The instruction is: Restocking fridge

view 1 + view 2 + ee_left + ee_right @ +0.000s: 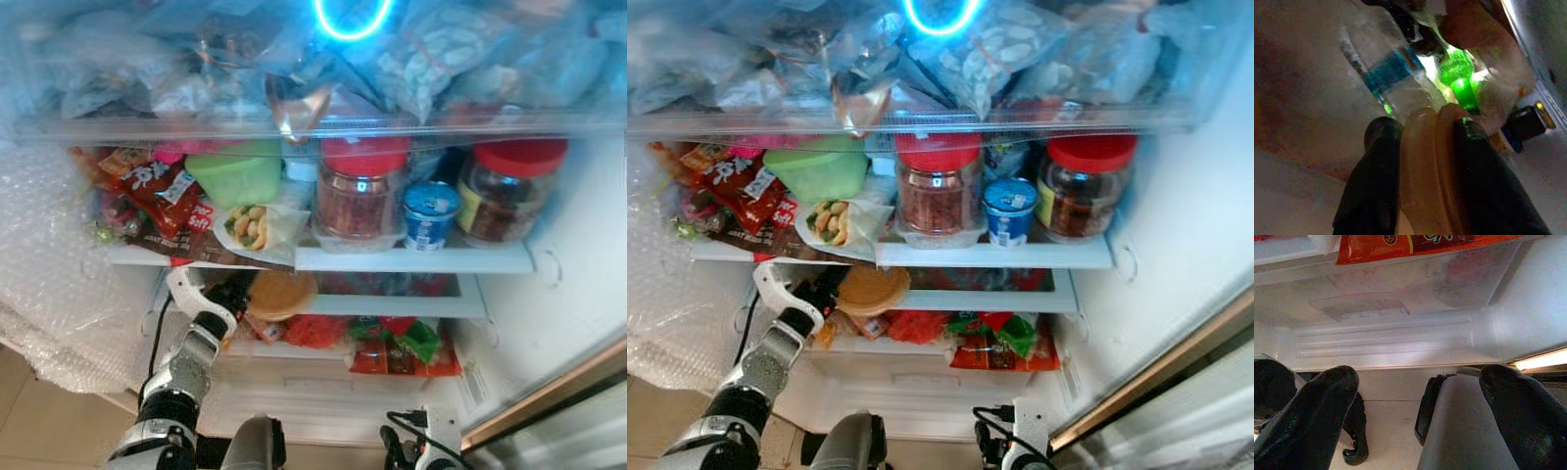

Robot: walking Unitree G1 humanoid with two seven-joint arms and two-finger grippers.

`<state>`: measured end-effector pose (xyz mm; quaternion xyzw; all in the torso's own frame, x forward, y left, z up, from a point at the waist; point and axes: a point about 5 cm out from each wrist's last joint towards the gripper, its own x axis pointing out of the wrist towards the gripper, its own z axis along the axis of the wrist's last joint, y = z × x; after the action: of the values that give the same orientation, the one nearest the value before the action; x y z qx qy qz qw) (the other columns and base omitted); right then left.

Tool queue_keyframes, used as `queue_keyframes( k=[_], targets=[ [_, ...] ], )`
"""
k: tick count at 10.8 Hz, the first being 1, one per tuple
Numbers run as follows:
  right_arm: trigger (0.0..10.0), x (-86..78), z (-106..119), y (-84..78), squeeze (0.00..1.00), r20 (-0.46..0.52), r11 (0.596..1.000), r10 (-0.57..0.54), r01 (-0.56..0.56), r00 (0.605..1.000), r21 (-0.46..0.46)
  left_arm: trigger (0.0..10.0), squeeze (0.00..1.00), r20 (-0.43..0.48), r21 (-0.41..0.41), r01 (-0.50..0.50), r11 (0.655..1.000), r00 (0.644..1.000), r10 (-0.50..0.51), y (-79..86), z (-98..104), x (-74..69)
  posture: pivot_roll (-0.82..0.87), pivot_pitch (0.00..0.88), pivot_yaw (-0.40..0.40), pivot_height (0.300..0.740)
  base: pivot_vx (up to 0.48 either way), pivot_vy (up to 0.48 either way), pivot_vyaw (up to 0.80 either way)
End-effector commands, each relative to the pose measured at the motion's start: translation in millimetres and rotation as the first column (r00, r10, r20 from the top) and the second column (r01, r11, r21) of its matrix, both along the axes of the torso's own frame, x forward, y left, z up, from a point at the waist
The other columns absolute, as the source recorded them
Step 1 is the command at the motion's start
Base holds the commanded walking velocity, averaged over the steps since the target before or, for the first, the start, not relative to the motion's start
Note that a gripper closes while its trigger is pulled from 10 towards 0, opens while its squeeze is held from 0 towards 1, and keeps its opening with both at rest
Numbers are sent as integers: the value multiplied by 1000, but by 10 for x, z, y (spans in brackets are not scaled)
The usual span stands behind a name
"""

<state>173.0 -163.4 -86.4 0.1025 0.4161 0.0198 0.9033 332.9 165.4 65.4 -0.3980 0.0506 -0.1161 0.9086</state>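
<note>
- Left gripper (1422, 147) is clamped on a tan round container (281, 292), held at the front of the fridge's lower shelf (392, 305) — under the shelf carrying the red-lidded jars (361, 191).
- A slip is judged possible — only the rim is pinched.
- Red packets (313, 331) just beside could be shoved back or snagged.
- Right gripper (1415, 406) hangs low, fingers spread, empty.

A round tan lidded container (281, 292) is held tilted in the left gripper at the front of the fridge's lower shelf (392, 305).
</note>
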Motion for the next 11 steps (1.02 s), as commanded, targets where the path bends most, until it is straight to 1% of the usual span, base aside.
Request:
queue_keyframes(
  k=[1,2,3,4,5,6,8,9,10,11],
  targets=[
    [10000,-318,-146,37,0,-127,1000,6,-4,992,14,10000,0,-14,15,-19,1000,1000,19,56,-28,-3,34,135,71,633,0,0,0],
    [10000,-318,-146,37,0,-126,1000,6,-4,992,14,10000,0,-13,17,-24,1000,1000,24,55,-35,11,34,135,71,633,0,0,0],
    [10000,-322,-146,22,0,-124,1000,19,-18,992,7,10000,0,-12,18,-56,998,998,56,3,117,184,17,148,63,633,0,0,0],
    [10000,-323,-146,20,0,-123,1000,21,-20,992,6,10000,0,-14,19,-67,998,998,67,0,139,209,17,148,63,633,0,0,0],
    [10000,-322,-144,12,0,-123,1000,25,-25,992,4,10000,0,-55,7,-159,987,986,159,59,170,259,11,152,62,633,0,0,0],
    [10000,-321,-144,6,0,-123,1000,28,-27,992,3,10000,0,-74,-10,-210,978,975,208,81,196,287,10,153,61,633,0,0,0],
    [10000,-321,-143,3,0,-122,999,33,-33,992,2,10000,0,-78,5,-199,980,977,199,14,240,332,10,150,64,633,0,0,0],
    [10000,-321,-143,3,0,-122,999,34,-34,992,2,10000,765,-83,6,-180,984,980,180,-9,230,331,10,150,64,633,0,0,0],
    [10000,-318,-142,7,0,-121,999,34,-34,992,3,10000,1000,-91,11,-146,989,985,146,-34,203,318,15,149,66,633,0,0,0],
    [10000,-315,-142,14,0,-123,999,38,-38,992,2,10000,1000,-83,13,-106,994,991,107,-36,159,282,20,147,68,633,0,0,0]
  ],
)
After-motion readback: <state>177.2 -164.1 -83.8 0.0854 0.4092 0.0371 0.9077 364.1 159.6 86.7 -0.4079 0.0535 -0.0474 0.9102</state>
